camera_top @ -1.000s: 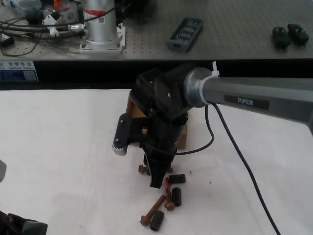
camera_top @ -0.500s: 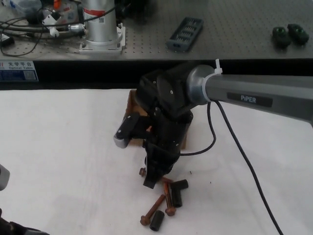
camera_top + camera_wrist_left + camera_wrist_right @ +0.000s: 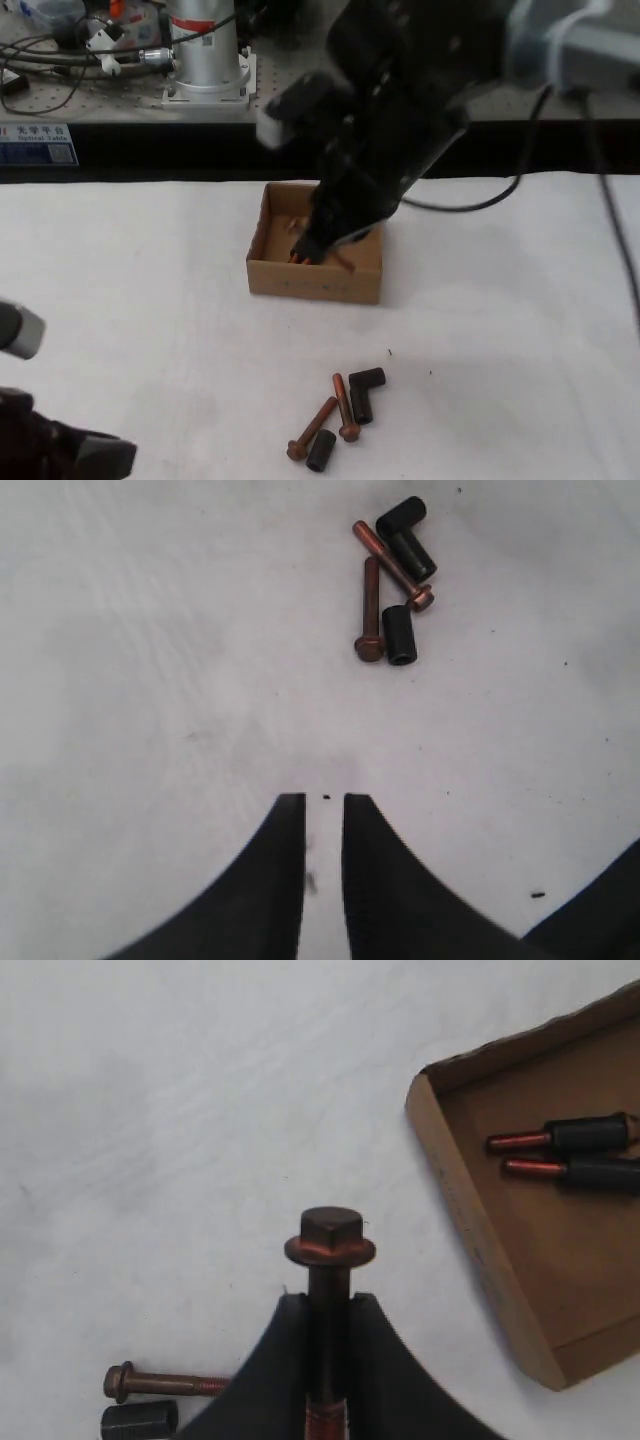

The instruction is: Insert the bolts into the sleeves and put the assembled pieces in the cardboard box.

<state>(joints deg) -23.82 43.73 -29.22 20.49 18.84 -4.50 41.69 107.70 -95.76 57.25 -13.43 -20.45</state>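
Observation:
My right gripper (image 3: 329, 1305) is shut on a copper bolt (image 3: 329, 1245) whose hex head sticks out past the fingertips. In the high view that gripper (image 3: 322, 235) hangs raised in front of the cardboard box (image 3: 315, 282). The right wrist view shows the cardboard box (image 3: 470, 1225) off to one side, with two assembled pieces (image 3: 585, 1135) inside. On the cloth lie two loose bolts (image 3: 313, 428) and black sleeves (image 3: 366, 392). My left gripper (image 3: 323, 810) hovers over the cloth short of that pile (image 3: 392, 580), fingers nearly together with nothing between them.
White cloth (image 3: 130, 300) covers the bench with free room on both sides of the box. Behind it a perforated table (image 3: 480, 70) carries a metal post (image 3: 205, 45), cables and small parts. The left arm's body (image 3: 50, 455) sits at the near left corner.
The right arm has risen from the pile of bolts and sleeves with a bolt in its fingers and swung up toward the box. The left arm has shifted slightly at the near left.

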